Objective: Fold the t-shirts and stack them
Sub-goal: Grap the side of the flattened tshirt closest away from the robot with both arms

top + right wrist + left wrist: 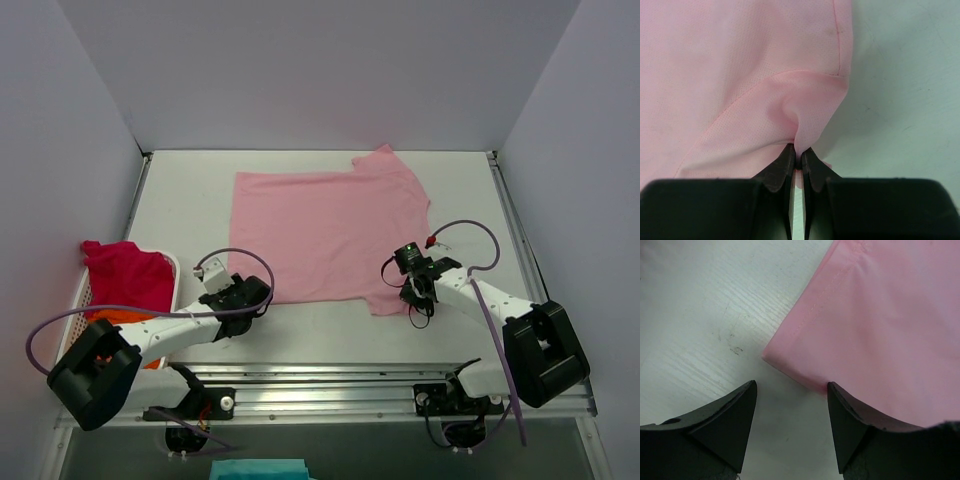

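I see the pink shirt (330,235) flat on the table (190,200). Right gripper (797,152) pinches its 5 o'clock edge (cloth puckers there). Left gripper (792,387) gapes at the 7 o'clock corner; bare table toward 9 o'clock.

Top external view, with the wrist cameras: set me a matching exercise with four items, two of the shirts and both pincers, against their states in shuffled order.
Column one:
1. light pink t-shirt
2. magenta-red t-shirt
3. left pincer
4. right pincer

Column two:
A. shut on a pinch of pink cloth
B. bunched in the white basket
C. spread flat on the table
D. open at a shirt corner, gripping nothing

Pairs: 1-C, 2-B, 3-D, 4-A.
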`<act>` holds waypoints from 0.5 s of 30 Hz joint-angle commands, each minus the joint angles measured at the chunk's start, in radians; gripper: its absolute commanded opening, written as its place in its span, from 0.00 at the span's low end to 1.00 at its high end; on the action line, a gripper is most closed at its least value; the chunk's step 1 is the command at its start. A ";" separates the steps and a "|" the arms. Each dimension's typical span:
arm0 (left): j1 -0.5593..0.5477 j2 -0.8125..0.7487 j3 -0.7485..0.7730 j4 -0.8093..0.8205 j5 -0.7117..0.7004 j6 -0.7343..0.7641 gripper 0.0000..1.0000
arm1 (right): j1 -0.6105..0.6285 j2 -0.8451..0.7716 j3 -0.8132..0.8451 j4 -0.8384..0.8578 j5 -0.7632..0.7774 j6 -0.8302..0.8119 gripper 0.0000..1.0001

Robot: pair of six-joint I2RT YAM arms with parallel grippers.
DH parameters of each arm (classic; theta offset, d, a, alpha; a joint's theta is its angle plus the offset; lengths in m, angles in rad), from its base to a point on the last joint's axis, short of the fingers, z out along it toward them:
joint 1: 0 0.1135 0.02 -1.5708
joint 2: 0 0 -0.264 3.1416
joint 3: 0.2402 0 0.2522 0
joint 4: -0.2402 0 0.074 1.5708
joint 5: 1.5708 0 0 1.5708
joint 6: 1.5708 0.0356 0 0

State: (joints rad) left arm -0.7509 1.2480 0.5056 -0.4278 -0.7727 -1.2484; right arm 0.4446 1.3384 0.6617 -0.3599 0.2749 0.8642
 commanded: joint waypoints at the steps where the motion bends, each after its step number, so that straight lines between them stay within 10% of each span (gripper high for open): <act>1: 0.018 0.025 0.022 0.092 -0.010 0.001 0.67 | -0.007 -0.025 -0.007 -0.025 0.020 -0.002 0.00; 15: 0.050 -0.063 -0.042 0.118 -0.019 -0.013 0.63 | -0.007 -0.027 -0.007 -0.024 0.024 -0.002 0.00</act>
State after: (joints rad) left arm -0.7048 1.2484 0.4854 -0.3405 -0.7727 -1.2480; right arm 0.4446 1.3384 0.6617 -0.3584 0.2749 0.8623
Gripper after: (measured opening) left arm 0.630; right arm 0.021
